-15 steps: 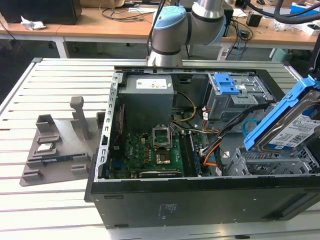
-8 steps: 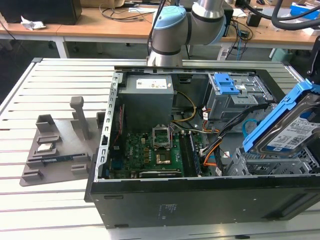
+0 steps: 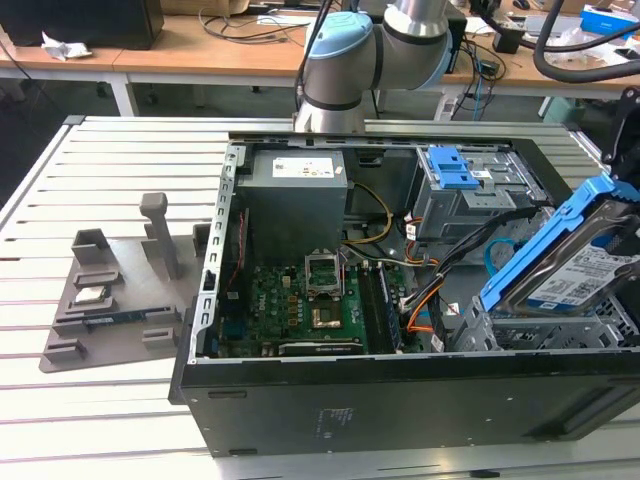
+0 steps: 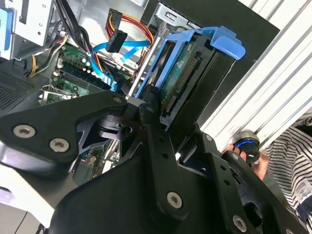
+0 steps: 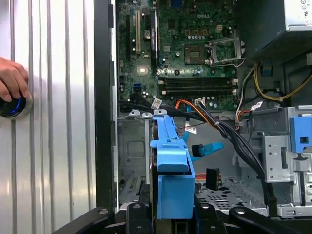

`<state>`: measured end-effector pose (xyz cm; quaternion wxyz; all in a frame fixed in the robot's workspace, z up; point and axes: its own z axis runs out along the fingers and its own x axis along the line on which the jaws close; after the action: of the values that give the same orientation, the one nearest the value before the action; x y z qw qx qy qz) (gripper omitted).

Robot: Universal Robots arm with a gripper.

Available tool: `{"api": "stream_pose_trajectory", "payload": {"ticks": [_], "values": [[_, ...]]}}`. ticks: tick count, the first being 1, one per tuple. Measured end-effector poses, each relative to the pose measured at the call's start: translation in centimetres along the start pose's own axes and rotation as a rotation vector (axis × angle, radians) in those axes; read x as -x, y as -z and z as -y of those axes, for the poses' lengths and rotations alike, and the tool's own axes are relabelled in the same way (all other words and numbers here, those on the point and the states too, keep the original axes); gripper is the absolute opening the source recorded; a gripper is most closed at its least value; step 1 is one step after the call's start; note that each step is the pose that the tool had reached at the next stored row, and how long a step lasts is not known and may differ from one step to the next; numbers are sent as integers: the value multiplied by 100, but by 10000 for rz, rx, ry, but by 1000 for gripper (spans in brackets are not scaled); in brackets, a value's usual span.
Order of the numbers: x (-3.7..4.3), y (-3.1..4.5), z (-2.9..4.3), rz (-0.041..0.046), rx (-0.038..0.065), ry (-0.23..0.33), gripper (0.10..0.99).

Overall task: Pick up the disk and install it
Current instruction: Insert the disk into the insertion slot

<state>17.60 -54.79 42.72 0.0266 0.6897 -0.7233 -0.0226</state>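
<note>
Item: disk (image 3: 578,268), silver drive in a blue bracket, held tilted on edge above the metal drive cage (image 3: 560,330) at the near corner of the open computer case (image 3: 400,400), on the exterior view's right; not yet seated. Holder: gripper (image 5: 168,214), its black fingers (image 4: 156,131) closed on the lower end of the disk in both wrist views, bracket tab (image 4: 226,41) pointing away from the arm. Surroundings: orange and blue cables (image 5: 202,146) and a black cable bundle (image 5: 243,146) run just beside the cage opening; motherboard (image 3: 300,310) lies deeper in the case; a person's hand (image 5: 12,80) rests on a round blue-lit button (image 5: 9,105) on the slatted table (image 3: 100,180). Risks, as judged: the tilt may jam the bracket against the cage rim; loose cables may be pinched under the drive; a grip on one end only may let the disk pivot or slip if it meets resistance
</note>
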Motion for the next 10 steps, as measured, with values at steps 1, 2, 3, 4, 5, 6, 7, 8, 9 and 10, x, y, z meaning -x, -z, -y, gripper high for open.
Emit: {"api": "stream_pose_trajectory", "payload": {"ticks": [1, 2, 3, 4, 5, 6, 7, 8, 9, 10], "values": [[0, -12, 1, -1, 0, 0, 369], [0, -27, 2, -4, -1, 0, 369], [0, -57, 4, 2, 2, 0, 369], [0, -73, 5, 0, 1, 0, 369], [0, -91, 6, 0, 0, 0, 369], [1, -142, 10, -1, 1, 0, 369], [1, -162, 11, 3, 0, 0, 369], [1, -175, 12, 2, -1, 1, 369], [1, -180, 6, 1, 0, -1, 369], [0, -183, -5, 1, 0, 0, 369]]}}
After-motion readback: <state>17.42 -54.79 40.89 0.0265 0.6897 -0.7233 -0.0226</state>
